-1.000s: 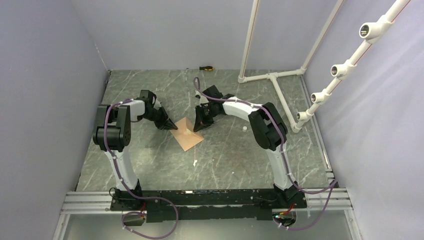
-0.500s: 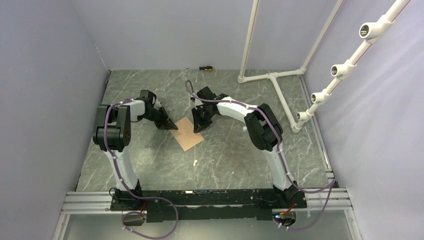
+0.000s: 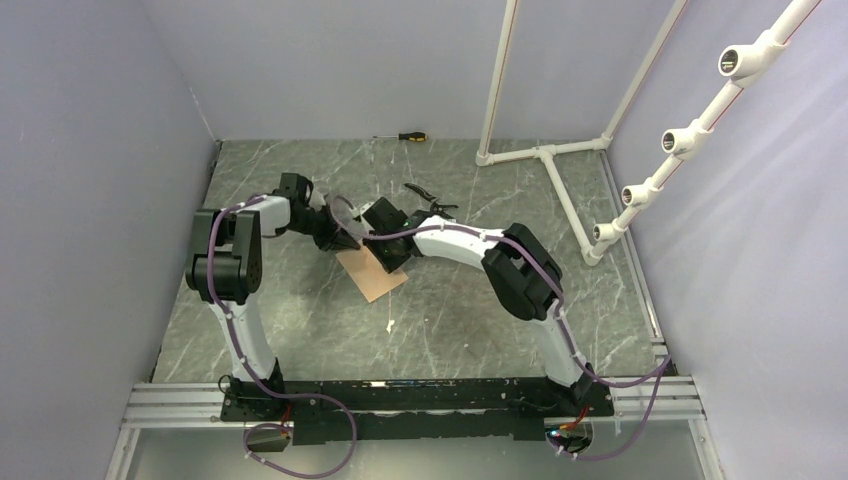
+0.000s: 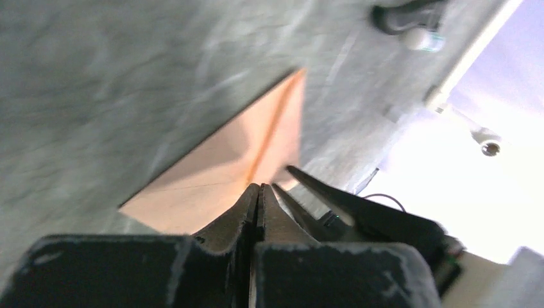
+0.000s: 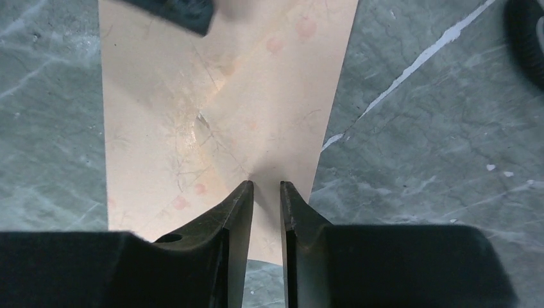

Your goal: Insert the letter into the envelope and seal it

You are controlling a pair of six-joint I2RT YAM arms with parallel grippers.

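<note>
Right wrist view, supplemented by the left wrist and top external views: the envelope (image 5: pixel 192 128) is shown lying flat on the grey marbled tabletop (image 5: pixel 417 128), roughly midway between the two arms. Its flap is folded down, so that the seams form a cross on the upper face. The letter is not seen as a separate sheet anywhere; it is judged to be inside, though this cannot be confirmed. The right gripper (image 5: pixel 266 186) is set over one end of the envelope with its jaws a narrow gap apart. Nothing is caught between them, and paper is visible through the gap. The left gripper (image 4: pixel 258 189) is clenched tight and empty, with its tip above the opposite end. It is apparently being lifted off the paper. The sealing step is judged to be in hand. Because both grippers are placed near each other over one small sheet, each is the chief obstruction to the other. Further out, a screwdriver (image 3: pixel 411 136) is laid at the far edge of the tabletop, a white pipe frame (image 3: pixel 545 155) is stood at the far right, and small white scraps (image 3: pixel 390 325) are scattered nearer the bases, all well apart from the envelope.
</note>
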